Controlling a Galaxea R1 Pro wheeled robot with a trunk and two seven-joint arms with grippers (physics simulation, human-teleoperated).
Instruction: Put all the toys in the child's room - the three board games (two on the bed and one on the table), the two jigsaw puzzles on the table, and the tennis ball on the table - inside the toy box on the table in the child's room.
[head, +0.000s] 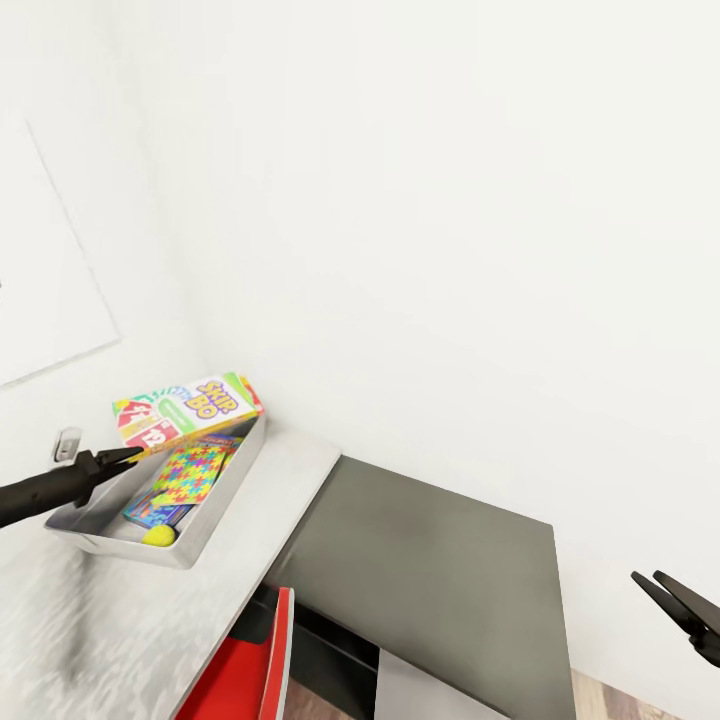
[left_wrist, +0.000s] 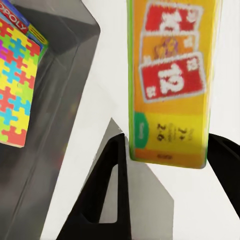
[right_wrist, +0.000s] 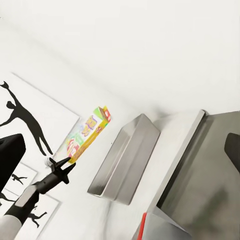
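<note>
head view: the left gripper (head: 128, 455), at eight o'clock, is clamped on the lower edge of the skip-bo board game (head: 190, 410), held beside the toy box (head: 215, 520). the box stands on the white table (head: 100, 630) and holds a jigsaw puzzle (head: 195, 470), further flat boxes beneath it, and the tennis ball (head: 158, 536) at its near end. the right gripper (head: 685, 605), at four o'clock, has its fingers apart and holds nothing. a red chair (head: 250, 670) sits at six o'clock.
</note>
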